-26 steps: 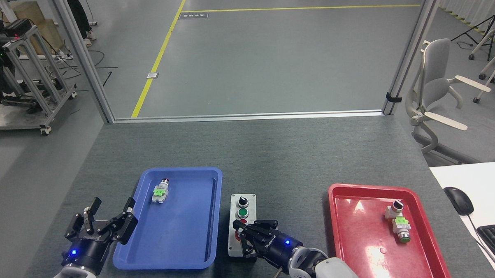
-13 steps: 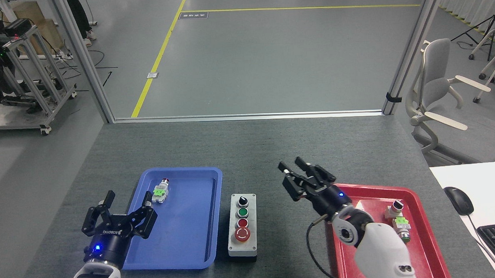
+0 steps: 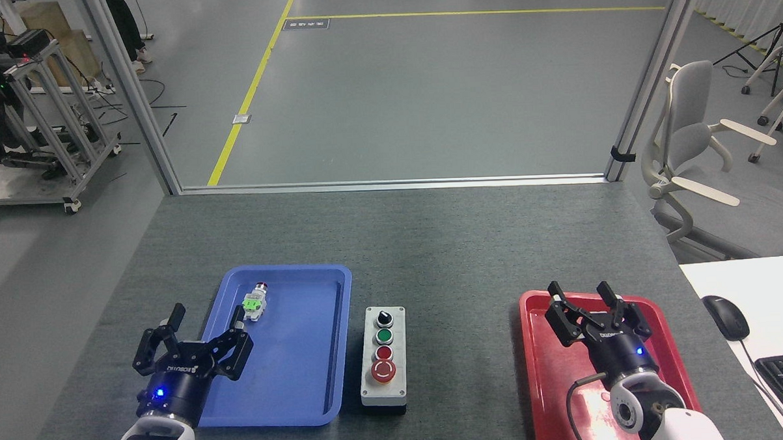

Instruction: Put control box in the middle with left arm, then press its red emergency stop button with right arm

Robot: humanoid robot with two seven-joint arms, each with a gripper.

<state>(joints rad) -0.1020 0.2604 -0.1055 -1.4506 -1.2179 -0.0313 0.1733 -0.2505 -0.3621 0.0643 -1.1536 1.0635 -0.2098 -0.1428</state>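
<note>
1. Resting on bare felt between blue tray (image 3: 331, 277) and red tray (image 3: 533, 371): control box (image 3: 383, 360), emergency stop button (image 3: 384, 371) uncovered.
2. Withdrawn from box to over red tray (press apparently done): right gripper (image 3: 593, 307), fingers spread, empty.
3. Hovering at blue tray's left edge: left gripper (image 3: 197, 331), open, empty.

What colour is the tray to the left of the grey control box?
Blue; the shallow plastic tray shows best in the head view.

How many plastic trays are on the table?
2. A blue tray lies left of the control box, with the left gripper at its near left edge. A red tray lies to the right, under the right gripper, which hides part of it.
</note>
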